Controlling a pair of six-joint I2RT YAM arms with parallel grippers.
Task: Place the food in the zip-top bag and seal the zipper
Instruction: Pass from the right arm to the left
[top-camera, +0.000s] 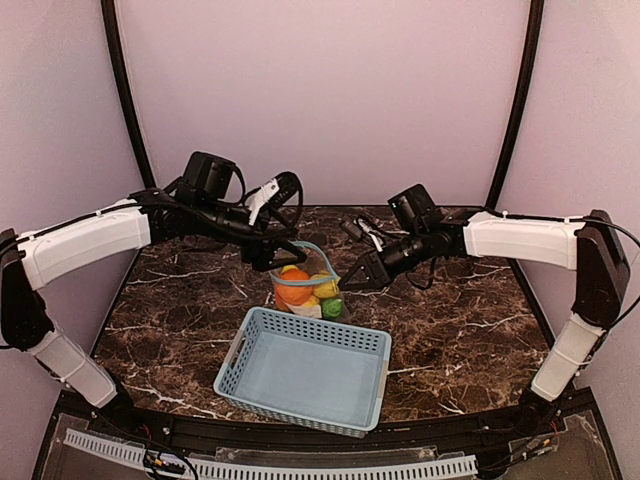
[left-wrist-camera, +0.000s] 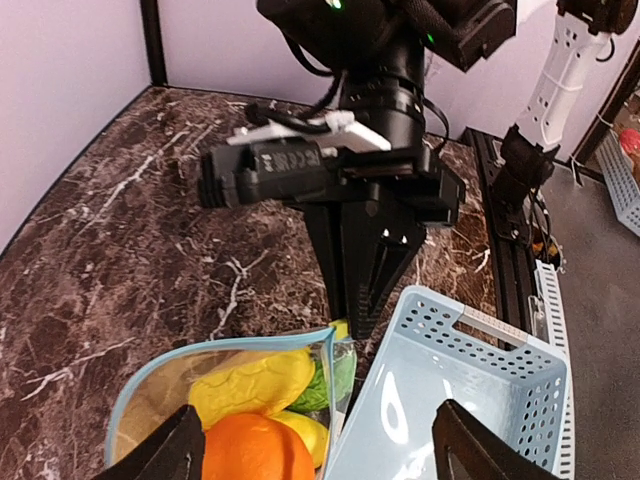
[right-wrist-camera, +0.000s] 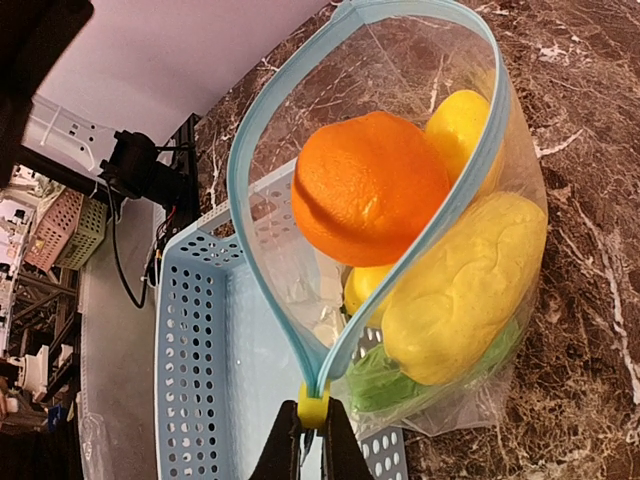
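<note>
The bench (top-camera: 180, 300) was dark brown marble with white veins. The basket (top-camera: 318, 327) was light blue, patterned with holes. The zip-top bag (right-wrist-camera: 400, 60) was clear, its zipper (right-wrist-camera: 240, 150) light blue, its slider tab (right-wrist-camera: 313, 407) yellow. Inside were an orange round fruit (right-wrist-camera: 365, 185), yellow fruits (right-wrist-camera: 460, 290) and a green pod (right-wrist-camera: 375, 385).

Left fingers (left-wrist-camera: 165, 450) apart (right fingers (right-wrist-camera: 287, 455) together)

The table (top-camera: 450, 330) looks like polished dark marble, glossy and white-veined. The zip-top bag (right-wrist-camera: 290, 270) is clear, crinkly, shiny film, and its zipper (right-wrist-camera: 237, 160) is smooth pale-blue plastic. The orange (right-wrist-camera: 370, 185) is matt and faintly dimpled, while the yellow fruit (right-wrist-camera: 465, 285) is bumpy with a soft sheen. At the bag's 6 o'clock, the basket (top-camera: 312, 330) is smooth perforated plastic.
</note>
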